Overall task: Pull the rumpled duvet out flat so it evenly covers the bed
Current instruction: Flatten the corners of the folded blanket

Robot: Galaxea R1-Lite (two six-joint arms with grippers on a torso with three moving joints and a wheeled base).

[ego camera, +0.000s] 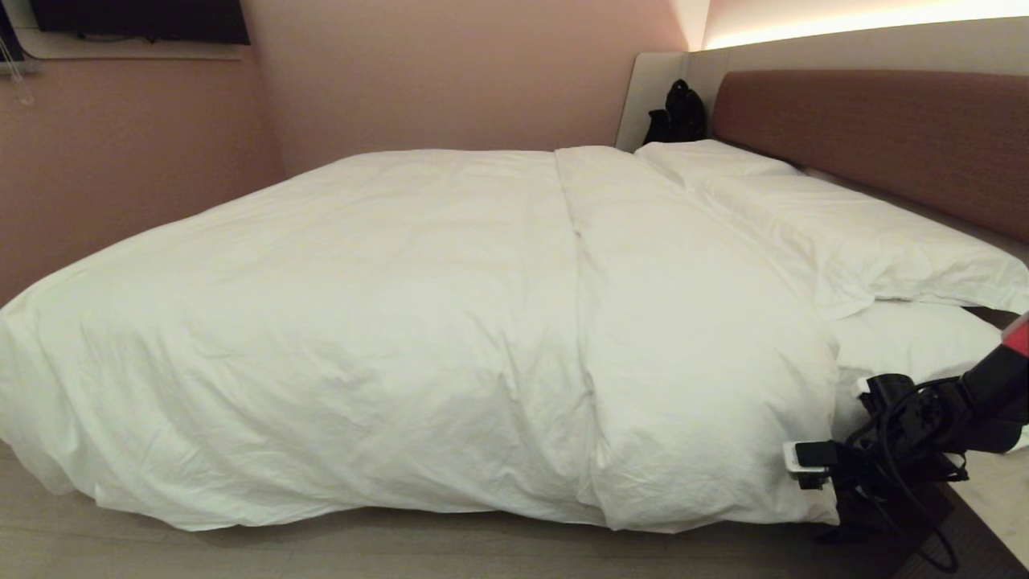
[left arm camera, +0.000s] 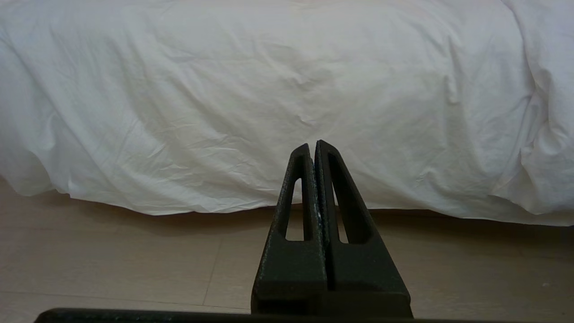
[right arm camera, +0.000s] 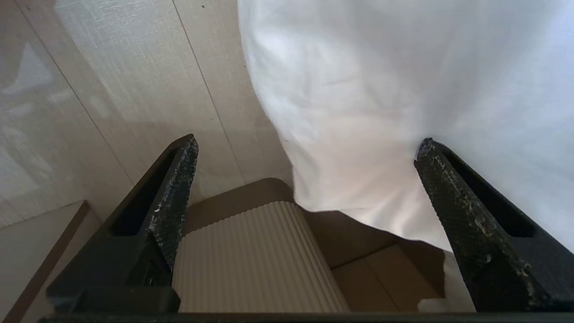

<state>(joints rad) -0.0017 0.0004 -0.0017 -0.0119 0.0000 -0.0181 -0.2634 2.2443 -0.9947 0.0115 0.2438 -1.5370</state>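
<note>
- One duvet (ego camera: pixel 418 322) covers one bed (ego camera: pixel 868 121); two pillows (ego camera: pixel 844 233) at the headboard.
- Right gripper (right arm camera: pixel 305 152): jaws wide apart, empty, beside the duvet corner.
- Left gripper (left arm camera: pixel 312 148): closed, empty, facing the duvet's hanging side.

The duvet (ego camera: pixel 418 322) drapes over the near edge of the bed (ego camera: pixel 876 129), leaving an open gap under its hem. Bare floor (ego camera: pixel 241 551) along the near side leaves room for a gripper to pass. At the near right corner, a ribbed beige base (right arm camera: pixel 251 264) and a cabinet edge (ego camera: pixel 993 503) crowd the right gripper (right arm camera: pixel 305 148), whose fingers stand spread.
</note>
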